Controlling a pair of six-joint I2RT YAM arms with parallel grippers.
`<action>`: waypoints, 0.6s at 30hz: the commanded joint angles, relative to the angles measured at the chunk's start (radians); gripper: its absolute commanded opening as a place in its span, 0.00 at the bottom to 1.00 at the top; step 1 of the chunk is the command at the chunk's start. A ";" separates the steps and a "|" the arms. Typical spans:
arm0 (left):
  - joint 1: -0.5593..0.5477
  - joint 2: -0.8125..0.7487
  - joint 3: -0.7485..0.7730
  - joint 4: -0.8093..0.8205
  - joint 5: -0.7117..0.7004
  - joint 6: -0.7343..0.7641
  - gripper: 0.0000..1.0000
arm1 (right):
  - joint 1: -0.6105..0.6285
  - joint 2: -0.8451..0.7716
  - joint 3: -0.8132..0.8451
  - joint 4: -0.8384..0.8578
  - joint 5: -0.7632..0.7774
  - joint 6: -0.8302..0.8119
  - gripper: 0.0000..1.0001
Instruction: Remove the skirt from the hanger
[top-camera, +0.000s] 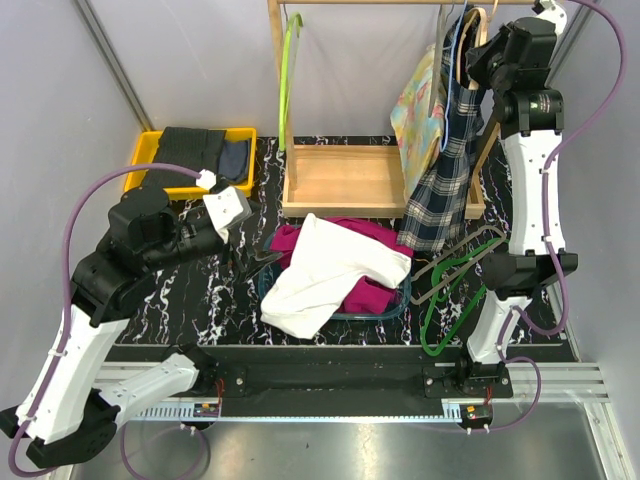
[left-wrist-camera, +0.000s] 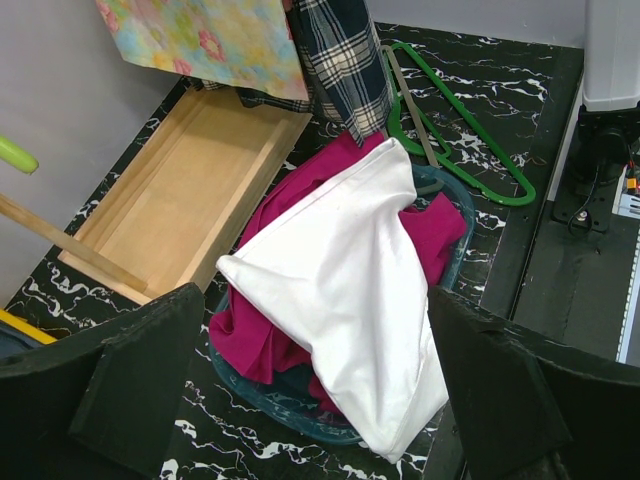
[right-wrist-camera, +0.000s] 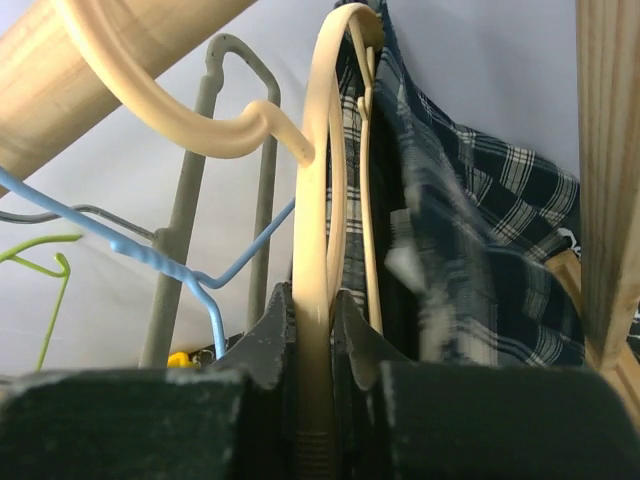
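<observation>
A dark blue plaid skirt (top-camera: 443, 170) hangs on a cream hanger (top-camera: 470, 45) from the wooden rail at the back right. In the right wrist view the cream hanger (right-wrist-camera: 322, 200) runs between my fingers, with the plaid skirt (right-wrist-camera: 480, 230) just beyond it. My right gripper (right-wrist-camera: 318, 320) is shut on the cream hanger, high up by the rail (top-camera: 480, 62). My left gripper (left-wrist-camera: 315, 400) is open and empty, hovering above the near left side of the basket; it also shows in the top view (top-camera: 232, 208).
A teal basket (top-camera: 395, 300) holds a white cloth (top-camera: 325, 270) over magenta cloth (top-camera: 365, 290). Green and grey hangers (top-camera: 455, 290) lie right of it. A wooden tray (top-camera: 340, 180) is behind, a yellow bin (top-camera: 150, 150) at back left. A floral garment (top-camera: 418, 110) hangs beside the skirt.
</observation>
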 joint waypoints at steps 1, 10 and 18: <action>0.005 -0.006 -0.005 0.054 -0.014 -0.009 0.99 | 0.002 -0.010 0.046 -0.025 0.025 -0.050 0.00; 0.019 -0.011 -0.016 0.055 0.005 -0.022 0.99 | 0.003 -0.042 0.155 0.079 0.078 -0.185 0.00; 0.032 -0.018 -0.024 0.063 0.023 -0.034 0.99 | 0.003 -0.171 0.004 0.090 -0.022 -0.187 0.00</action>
